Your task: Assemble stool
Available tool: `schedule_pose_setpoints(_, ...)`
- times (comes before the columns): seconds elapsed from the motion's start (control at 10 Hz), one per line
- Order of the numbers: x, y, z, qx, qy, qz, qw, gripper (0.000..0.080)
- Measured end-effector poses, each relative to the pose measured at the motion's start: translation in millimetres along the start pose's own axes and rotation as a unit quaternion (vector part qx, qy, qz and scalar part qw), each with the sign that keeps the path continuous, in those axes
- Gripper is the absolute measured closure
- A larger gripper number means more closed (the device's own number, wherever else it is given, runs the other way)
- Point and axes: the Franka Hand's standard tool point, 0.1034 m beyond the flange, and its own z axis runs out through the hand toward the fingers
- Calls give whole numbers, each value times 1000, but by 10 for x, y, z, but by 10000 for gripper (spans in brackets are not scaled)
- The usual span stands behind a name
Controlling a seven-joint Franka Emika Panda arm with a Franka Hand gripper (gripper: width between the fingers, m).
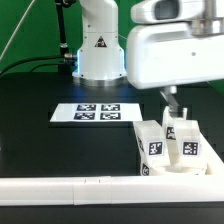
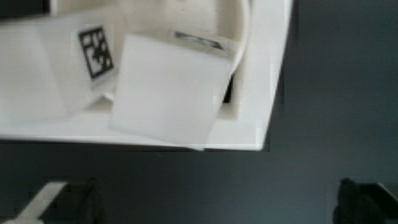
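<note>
While the jaws stand open, the leg blocks lie seemingly just ahead, untouched.

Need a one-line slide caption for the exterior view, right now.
Open gripper hovers above the tagged white leg blocks clustered by the border rail, with the marker board lying on the black table.

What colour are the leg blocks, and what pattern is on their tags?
The leg blocks are white; their tags are black-and-white squares. The exterior view shows it best.
</note>
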Motion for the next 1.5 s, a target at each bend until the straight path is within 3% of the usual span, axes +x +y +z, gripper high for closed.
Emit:
schedule_pose_setpoints(0.1,-18,45,16,2,1,-48,999,151)
schedule_pose_setpoints(0.2,-62,180,5,3,4,-72,997,151)
schedule_pose_setpoints(0.4,-75,228,12,-10,-3,-136,991,151)
schedule_pose_setpoints(0.6,-111,261,54,-12,-11,-195,981,151)
schedule_pose_setpoints(0.7,-159,231,165,-12,-26,-226,974,151)
schedule_pose_setpoints(0.9,-206,29,269,-9,-61,-269,961,151)
schedule_pose_setpoints(1.0,-181,-49,308,-16,-68,-294,953,151)
schedule_pose_setpoints(1.2,-184,-40,350,-19,-64,-287,956,151)
schedule_pose_setpoints(1.4,-187,-33,354,-19,-64,-275,959,379)
schedule_pose_setpoints(1.5,-187,-34,354,-21,-63,-245,967,379)
